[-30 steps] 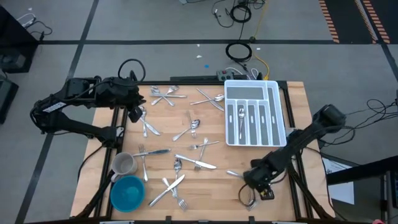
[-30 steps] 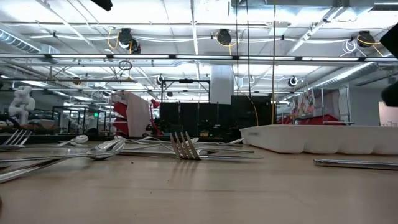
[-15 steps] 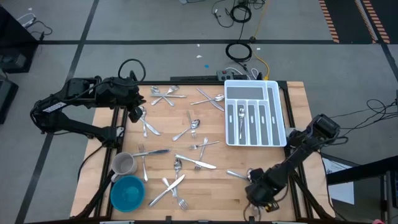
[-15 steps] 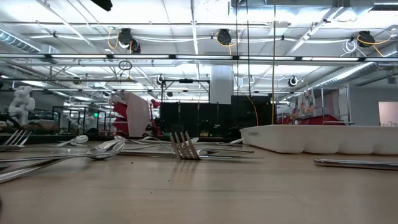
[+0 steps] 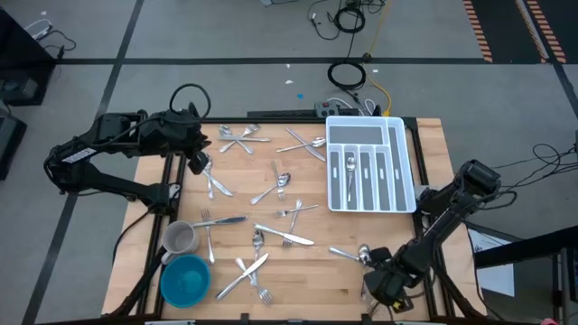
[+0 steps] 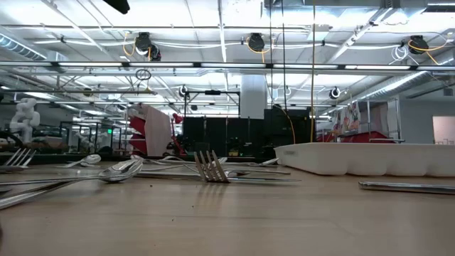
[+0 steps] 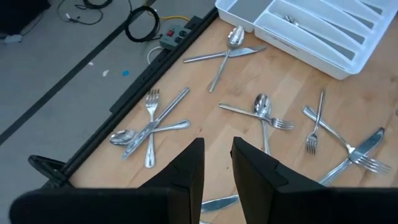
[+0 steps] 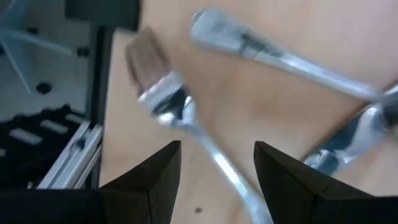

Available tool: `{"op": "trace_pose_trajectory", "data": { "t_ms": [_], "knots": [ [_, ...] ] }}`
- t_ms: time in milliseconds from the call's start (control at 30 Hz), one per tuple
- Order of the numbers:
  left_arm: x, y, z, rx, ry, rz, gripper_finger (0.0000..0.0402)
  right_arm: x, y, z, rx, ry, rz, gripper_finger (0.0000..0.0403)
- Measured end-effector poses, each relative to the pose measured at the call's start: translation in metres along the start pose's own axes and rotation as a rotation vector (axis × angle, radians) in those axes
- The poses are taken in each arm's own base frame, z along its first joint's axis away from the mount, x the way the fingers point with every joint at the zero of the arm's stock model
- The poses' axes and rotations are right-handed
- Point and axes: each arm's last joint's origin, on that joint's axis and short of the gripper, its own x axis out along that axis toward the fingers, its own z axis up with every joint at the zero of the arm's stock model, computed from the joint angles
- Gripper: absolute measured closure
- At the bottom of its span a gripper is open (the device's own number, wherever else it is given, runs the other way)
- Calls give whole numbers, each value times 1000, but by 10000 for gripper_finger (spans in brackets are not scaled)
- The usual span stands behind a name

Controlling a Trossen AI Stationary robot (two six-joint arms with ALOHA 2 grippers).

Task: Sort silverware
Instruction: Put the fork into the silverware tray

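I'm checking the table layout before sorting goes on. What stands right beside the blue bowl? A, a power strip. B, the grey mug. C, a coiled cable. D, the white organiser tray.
B: in the high view the grey mug stands just above the blue bowl, at the table's near-left corner.

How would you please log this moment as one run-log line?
left gripper: open, empty, above table's far-left silverware | right gripper: open, empty, over fork at near-right edge | organiser tray: few pieces in
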Motion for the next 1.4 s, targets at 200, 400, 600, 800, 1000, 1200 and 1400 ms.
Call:
{"op": "trace_pose_trajectory", "data": {
  "t_ms": [200, 400, 600, 800, 1000, 1200, 1400],
  "knots": [
    [0, 0, 0, -45, 0, 0, 313, 5, 10, -11, -60, -6, -45, 206],
    [0, 0, 0, -72, 0, 1, 313, 17, 11, -9, -93, -42, -119, 206],
    [0, 0, 0, -74, -5, 14, 313, 32, 13, -6, -109, -23, -99, 207],
    [0, 1, 0, -73, -9, 25, 313, 32, 14, -6, -112, -26, -95, 207],
    [0, 1, 0, -72, -15, 40, 313, 34, 16, -8, -116, -23, -95, 213],
    [0, 1, 0, -71, -16, 43, 313, 37, 23, -14, -142, -46, -113, 244],
    [0, 2, 1, -70, -25, 66, 313, 40, 20, -12, -125, -37, -128, 289]
  ]
}}
